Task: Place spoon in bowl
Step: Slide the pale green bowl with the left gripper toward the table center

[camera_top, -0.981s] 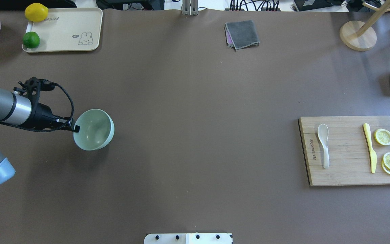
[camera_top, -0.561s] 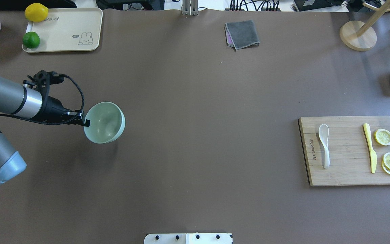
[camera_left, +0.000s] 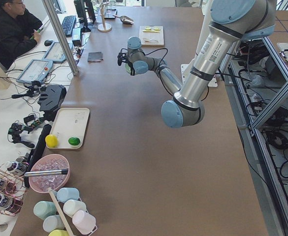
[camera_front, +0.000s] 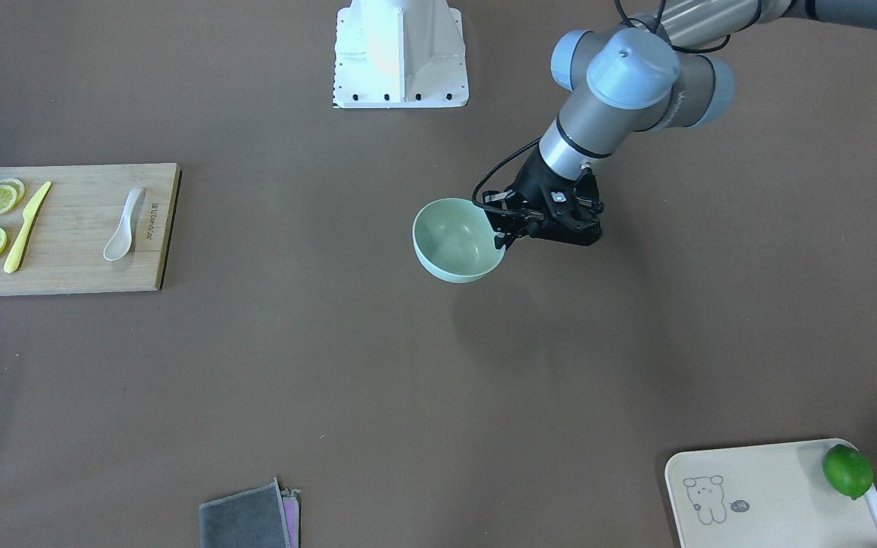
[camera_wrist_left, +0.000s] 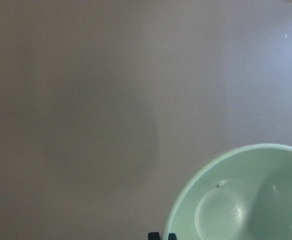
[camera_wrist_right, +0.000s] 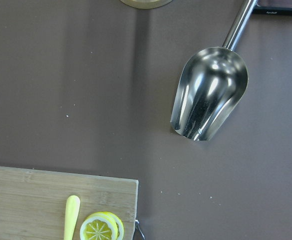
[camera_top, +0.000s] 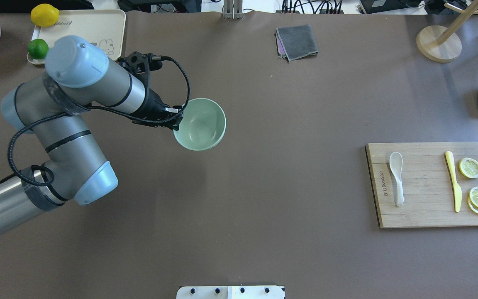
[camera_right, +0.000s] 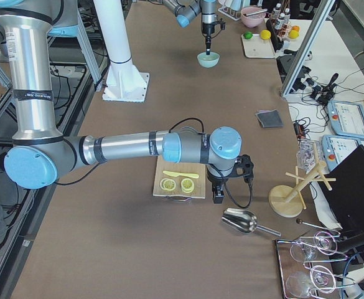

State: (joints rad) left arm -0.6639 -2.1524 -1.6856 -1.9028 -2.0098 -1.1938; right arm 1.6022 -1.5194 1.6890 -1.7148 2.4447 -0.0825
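Note:
My left gripper (camera_top: 176,123) is shut on the near-left rim of the pale mint-green bowl (camera_top: 201,124) and holds it above the table, left of the middle. The bowl is empty; it also shows in the front view (camera_front: 457,240) and the left wrist view (camera_wrist_left: 245,200). The off-white spoon (camera_top: 396,178) lies on the left part of the wooden cutting board (camera_top: 425,218) at the right, handle toward the robot. My right gripper (camera_right: 218,198) shows only in the right side view, just off the board's far-right end; I cannot tell whether it is open or shut.
A yellow knife (camera_top: 452,180) and lemon slices (camera_top: 470,167) lie on the board. A metal scoop (camera_wrist_right: 210,95) lies by the right edge and a wooden stand (camera_top: 438,43) at the back right. A grey cloth (camera_top: 297,41) and a tray (camera_top: 106,25) sit at the back.
My left arm has carried the bowl to the right and a little farther from the robot, toward the table's middle. The spoon and the board have not moved.

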